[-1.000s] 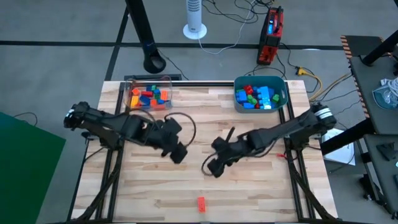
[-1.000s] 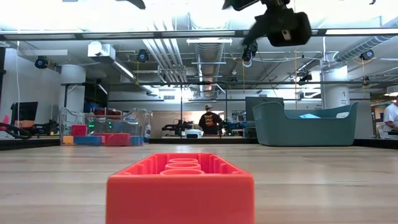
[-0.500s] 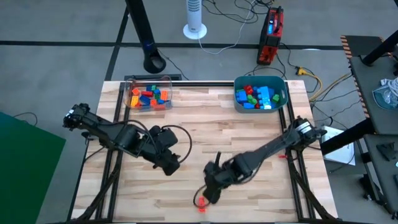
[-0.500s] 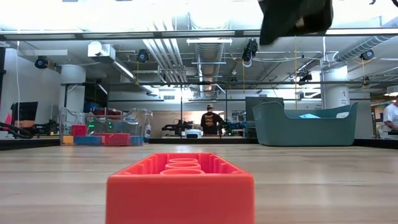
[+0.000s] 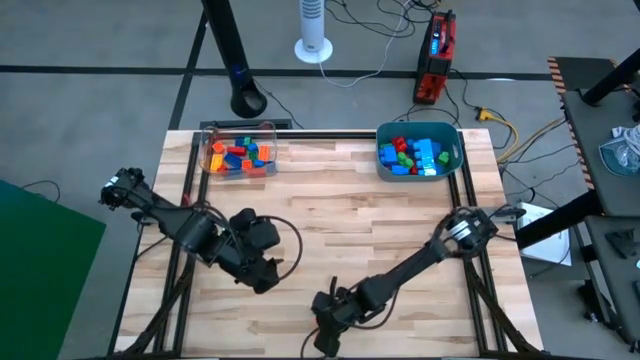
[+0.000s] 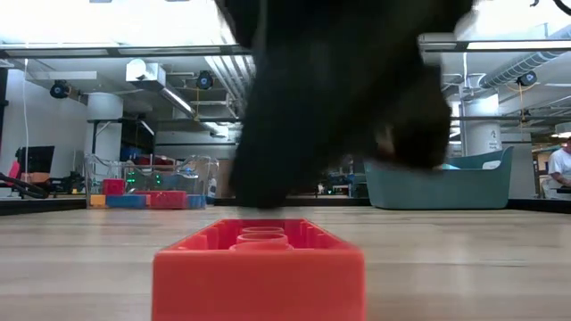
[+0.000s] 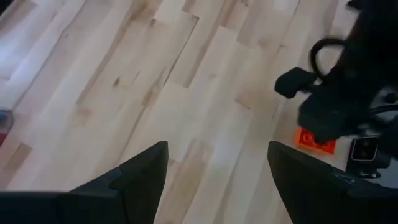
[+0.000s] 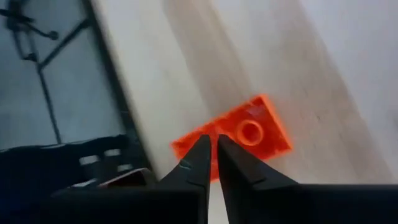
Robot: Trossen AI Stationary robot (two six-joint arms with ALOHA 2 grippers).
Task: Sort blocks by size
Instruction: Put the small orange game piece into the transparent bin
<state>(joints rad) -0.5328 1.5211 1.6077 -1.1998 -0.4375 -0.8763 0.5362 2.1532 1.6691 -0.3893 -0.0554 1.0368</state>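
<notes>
Right gripper (image 8: 210, 163): you see it nearly closed over orange block (image 8: 242, 134), near table edge.
Left gripper (image 7: 217, 163): spread apart, grasping nothing.

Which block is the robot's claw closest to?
The lone orange block lying on the bare table near its front edge, under the right gripper. All other blocks sit in the two tubs at the back.
</notes>
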